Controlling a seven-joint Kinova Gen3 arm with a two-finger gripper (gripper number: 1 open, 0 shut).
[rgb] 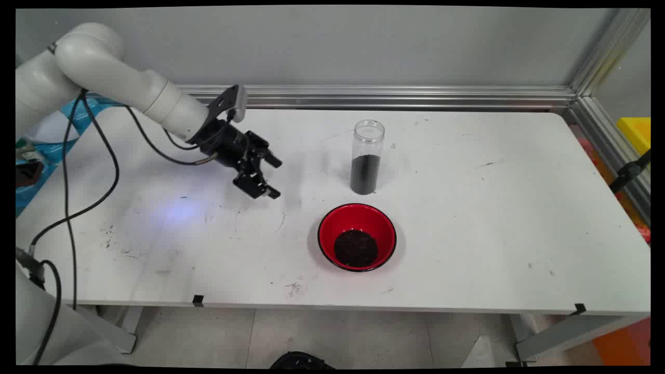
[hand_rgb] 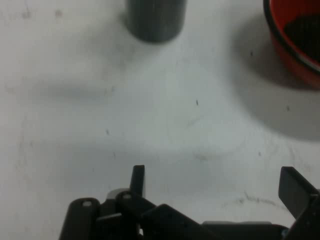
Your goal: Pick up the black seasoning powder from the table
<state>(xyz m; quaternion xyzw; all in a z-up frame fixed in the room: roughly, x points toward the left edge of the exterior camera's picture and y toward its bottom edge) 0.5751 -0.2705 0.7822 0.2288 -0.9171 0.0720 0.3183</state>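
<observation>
A scuffed white table [rgb: 467,234] is set before a grey wall. The gripper [rgb: 274,178] is held low over the table's left-centre, fingers [hand_rgb: 295,190] spread wide, nothing grasped. To its right, apart from it, a clear jar [rgb: 367,157] partly filled with dark granules stands upright, just behind a red bowl [rgb: 357,237] with a dark heap inside.

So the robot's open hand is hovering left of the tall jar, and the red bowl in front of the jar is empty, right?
Not quite: the red bowl isn't empty; the main view shows a dark granular heap in its bottom. The rest holds: the open hand hovers left of the tall jar.
</observation>
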